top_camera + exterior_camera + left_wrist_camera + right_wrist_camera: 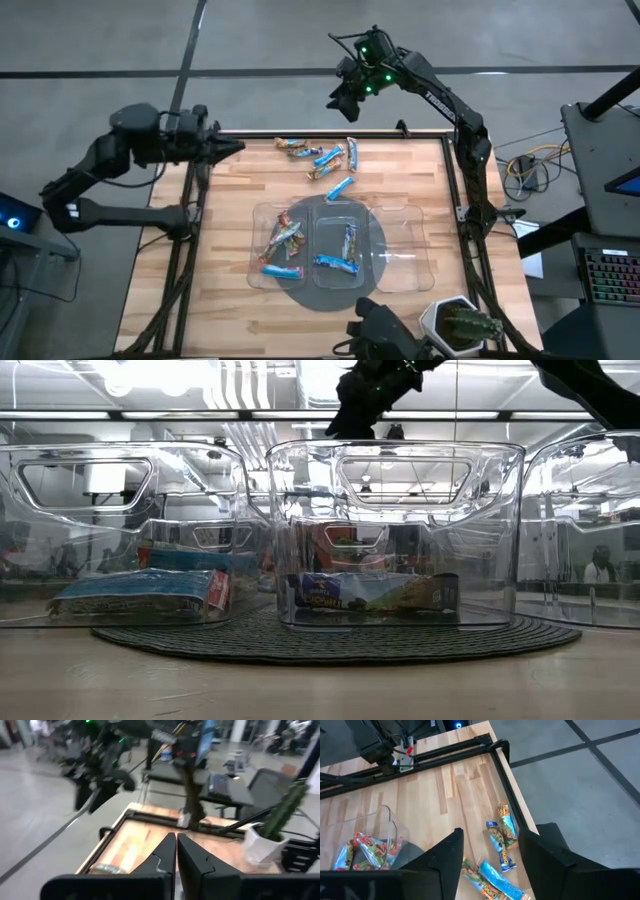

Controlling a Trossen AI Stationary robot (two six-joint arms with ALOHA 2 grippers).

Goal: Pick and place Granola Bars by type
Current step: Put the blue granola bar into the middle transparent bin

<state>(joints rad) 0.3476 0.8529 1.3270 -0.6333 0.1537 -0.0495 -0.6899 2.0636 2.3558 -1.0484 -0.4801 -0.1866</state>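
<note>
Loose bars (325, 160) lay scattered at 12 o'clock on table (180, 290), the nearest close behind middle tray; more bars already in left and middle trays. Judged light, thin, foil-slick, crushable; best pinched across narrow width at mid-length. Right pincer (490, 855) hung above loose pile, fingers spread, empty. Left pincer (176, 851) moved at 10 o'clock table edge, fingers pressed together, holding nothing.

- Granola Bars (329, 157): shiny foil wrappers, crinkled, catching the light.
- Table (180, 290): pale wood planks, smooth, matt, edged by a dark metal frame (449, 170).
- Trays (395, 530): clear glossy plastic, full of reflections.
- Round mat (330, 642): dark, ribbed, dull.
- Right gripper (490, 852): matt black fingers.
</note>
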